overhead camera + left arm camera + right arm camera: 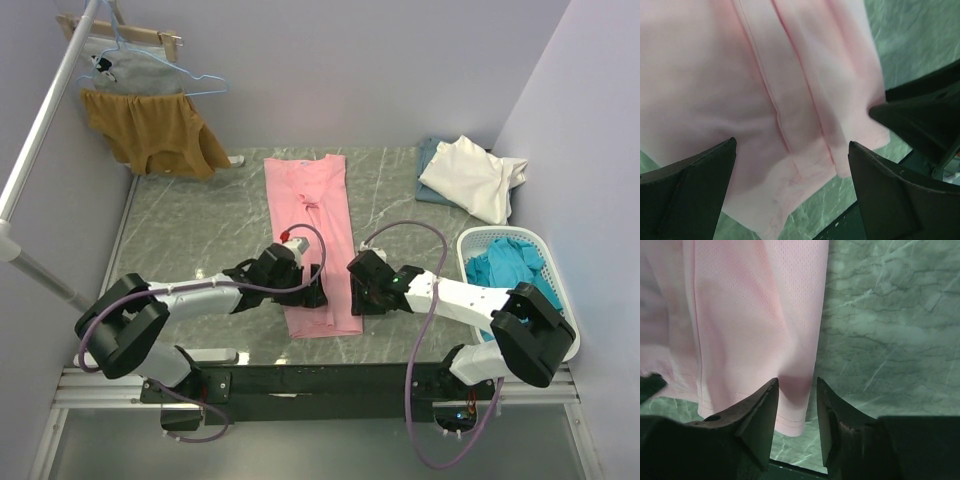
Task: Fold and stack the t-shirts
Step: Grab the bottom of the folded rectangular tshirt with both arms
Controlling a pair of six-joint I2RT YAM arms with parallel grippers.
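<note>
Left gripper (792, 145) is gaping wide, right gripper (797, 382) standing narrowly apart astride the hem of the light pink cotton t-shirt (310, 200); white mesh basket (468, 250) sitting nearby.

You have nothing to read here: no text, label, brand, number or sign is legible in any of the three views. Even up close from both wrist cameras, the pink t-shirt (310, 215) gives you only plain fabric, seams and a stitched hem.
</note>
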